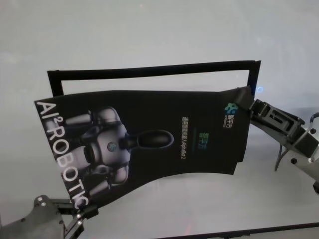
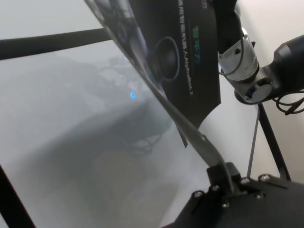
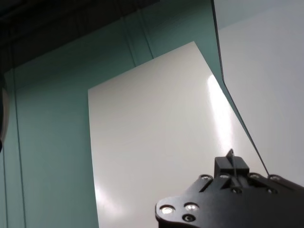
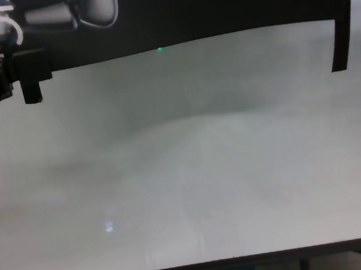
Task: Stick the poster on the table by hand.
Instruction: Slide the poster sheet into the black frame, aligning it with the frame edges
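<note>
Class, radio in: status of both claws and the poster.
Left claw and right claw shut on poster, opposite corners. Poster held above table, not stuck. Nothing in the way.

1. The blocky matte-black left gripper (image 1: 82, 217) sits on a grey metal wrist studded with small silver screws.
2. The black right gripper (image 1: 245, 98) has slotted plates, a silver-white cylindrical wrist, and thin dark looping cables.

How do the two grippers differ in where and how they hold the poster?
The left gripper pinches the large glossy black poster at its near lettered corner, low in the head view; the right gripper pinches the far logo corner, higher up. Both are shut on it, holding it off the pale grey table.
</note>
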